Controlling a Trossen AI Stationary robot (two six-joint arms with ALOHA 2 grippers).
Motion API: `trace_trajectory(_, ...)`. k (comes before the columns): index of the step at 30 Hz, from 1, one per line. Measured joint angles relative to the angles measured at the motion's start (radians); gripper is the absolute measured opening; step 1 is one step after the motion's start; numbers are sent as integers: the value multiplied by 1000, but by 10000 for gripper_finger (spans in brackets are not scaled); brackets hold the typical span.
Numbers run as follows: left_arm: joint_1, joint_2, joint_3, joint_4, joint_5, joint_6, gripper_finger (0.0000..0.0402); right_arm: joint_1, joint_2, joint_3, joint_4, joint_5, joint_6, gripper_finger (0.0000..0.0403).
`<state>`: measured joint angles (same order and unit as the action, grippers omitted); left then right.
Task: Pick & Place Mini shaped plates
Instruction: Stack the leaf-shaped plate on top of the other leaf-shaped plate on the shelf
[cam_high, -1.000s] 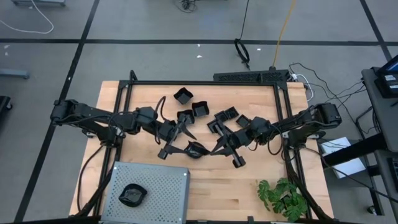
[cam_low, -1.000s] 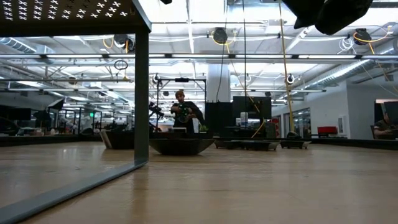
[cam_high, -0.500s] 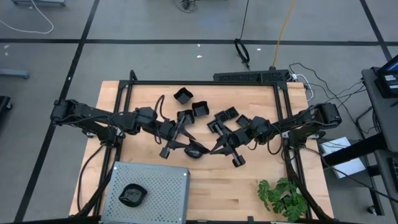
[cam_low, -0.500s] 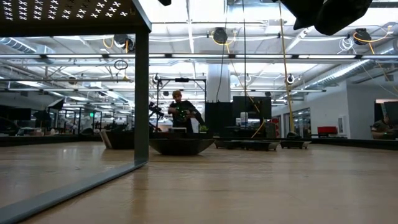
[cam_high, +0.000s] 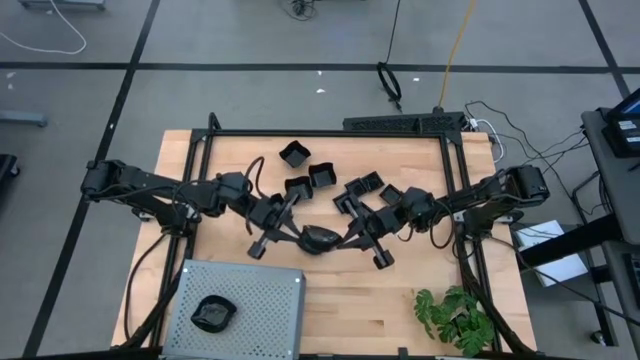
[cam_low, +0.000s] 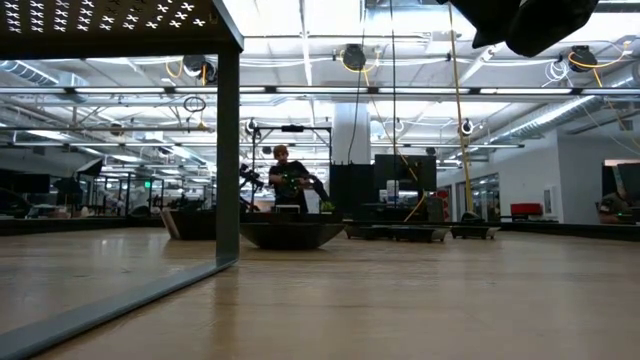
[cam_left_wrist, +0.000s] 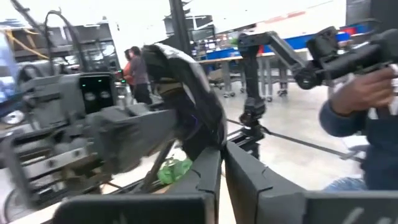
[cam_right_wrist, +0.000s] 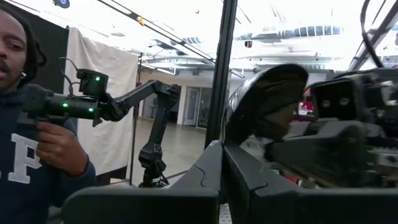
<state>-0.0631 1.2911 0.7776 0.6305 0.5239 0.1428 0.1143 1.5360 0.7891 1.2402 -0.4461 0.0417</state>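
One glossy black mini shaped plate hangs above the table's middle, between my two grippers. My left gripper reaches it from the left and is shut on it. My right gripper reaches it from the right and is also shut on it. In the left wrist view the plate stands on edge above my left gripper. The right wrist view shows the plate above my right gripper. Several more plates rest on the wood toward the far side. My left gripper pinches the plate's rim between its two fingers, which come about level from the table's left. The plate stands on edge, lifted clear of the table. My right gripper pinches the opposite rim between its two fingers, coming from the table's right and slanting a little upward.
A grey perforated tray stands at the near left with one black plate on it. A green plant sits at the near right. A black frame borders the table. A person's hand holds a controller beyond the table.
My left gripper has shut and taken hold of the plate's rim, while my right gripper has kept its hold. Both arms have stayed in place, and the plate remains lifted clear between them.
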Motion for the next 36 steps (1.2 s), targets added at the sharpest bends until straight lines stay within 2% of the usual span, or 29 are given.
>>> trace_trajectory(3, 0, 0, 0, 1, -21, -9, 28, 1, 0, 0, -11, 0, 0, 0)
trace_trajectory(7, -1, 0, 0, 24, -15, -20, 7, 1, 0, 0, -21, 1, -1, 0)
trace_trajectory(13, -18, 0, 0, 32, -3, -18, 5, 0, -1, 0, -28, 8, 18, 4)
trace_trajectory(17, -27, 0, -1, 32, 3, -14, 4, 0, -1, 0, -89, 67, 71, 36)
trace_trajectory(22, -31, -26, -1, 19, -4, -16, 3, -3, -7, 0, -184, 152, 74, 104)
trace_trajectory(25, -31, -75, -1, -60, -5, -18, 3, -5, -8, 0, -210, 174, 68, 136)
trace_trajectory(28, -31, -161, -1, -220, -5, -43, 2, -4, -8, -6, -207, 157, 66, 156)
trace_trajectory(36, -122, -363, -1, -645, -36, -187, 3, -8, -8, -24, -206, 161, 14, 166)
